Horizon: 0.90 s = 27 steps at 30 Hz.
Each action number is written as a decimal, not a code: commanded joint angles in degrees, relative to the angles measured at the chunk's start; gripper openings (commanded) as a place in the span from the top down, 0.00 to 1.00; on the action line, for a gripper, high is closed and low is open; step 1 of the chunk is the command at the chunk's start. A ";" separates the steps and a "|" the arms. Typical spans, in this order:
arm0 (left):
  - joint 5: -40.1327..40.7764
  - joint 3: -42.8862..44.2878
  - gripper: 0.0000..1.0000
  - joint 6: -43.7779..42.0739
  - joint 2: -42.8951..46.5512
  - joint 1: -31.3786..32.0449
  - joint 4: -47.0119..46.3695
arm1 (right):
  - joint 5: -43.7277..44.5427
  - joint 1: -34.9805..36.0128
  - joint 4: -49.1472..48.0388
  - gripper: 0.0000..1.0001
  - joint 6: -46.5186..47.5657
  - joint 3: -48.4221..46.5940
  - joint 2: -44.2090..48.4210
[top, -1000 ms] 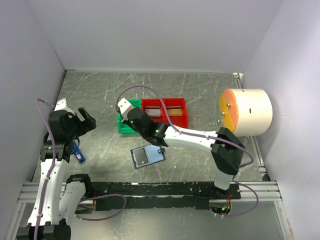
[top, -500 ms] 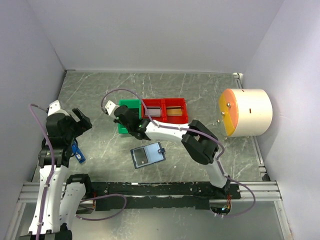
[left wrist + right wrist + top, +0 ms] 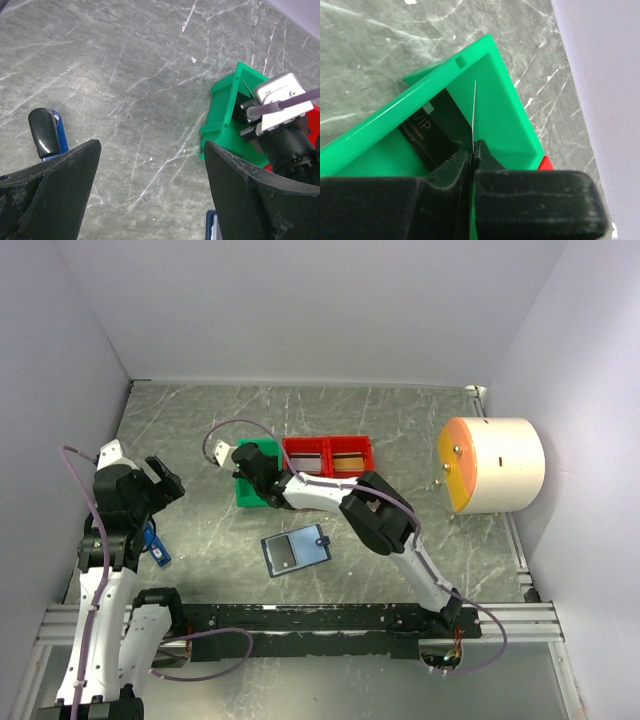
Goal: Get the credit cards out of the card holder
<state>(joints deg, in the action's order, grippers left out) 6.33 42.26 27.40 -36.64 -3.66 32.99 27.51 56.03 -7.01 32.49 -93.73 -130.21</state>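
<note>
My right gripper (image 3: pixel 472 150) pinches a thin card (image 3: pixel 474 107) edge-on over the green bin (image 3: pixel 512 120), further left than a second ago. My left gripper (image 3: pixel 150 165) hangs spread wide. The card holder (image 3: pixel 296 551) lies open on the grey marbled bench (image 3: pixel 400 420), with white walls (image 3: pixel 300 310) around.

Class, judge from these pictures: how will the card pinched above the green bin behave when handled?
Probably stiff: the card stands straight from the right fingers without drooping. Likely light, being thin. It may slip or pivot, since only one edge is pinched over the green bin.
</note>
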 commanded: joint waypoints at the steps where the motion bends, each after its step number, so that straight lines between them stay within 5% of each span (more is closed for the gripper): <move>1: -0.40 -0.02 0.04 -0.85 -0.48 -0.38 -0.15 | 0.01 -0.40 -2.25 1.00 4.21 -3.98 -3.64; 13: -1.74 -0.09 0.05 -1.35 -0.86 -0.47 -0.65 | 0.74 -1.01 0.10 1.00 5.37 -10.63 -9.46; 27: -3.91 -0.27 0.05 -1.99 -1.76 -1.09 -1.25 | -5.73 -2.80 4.69 0.67 -4.54 -9.24 -5.74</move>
<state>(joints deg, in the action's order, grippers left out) 4.32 42.26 26.39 -38.44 -4.10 32.86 24.91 54.00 -4.69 32.36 -102.54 -138.52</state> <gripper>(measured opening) 0.952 0.283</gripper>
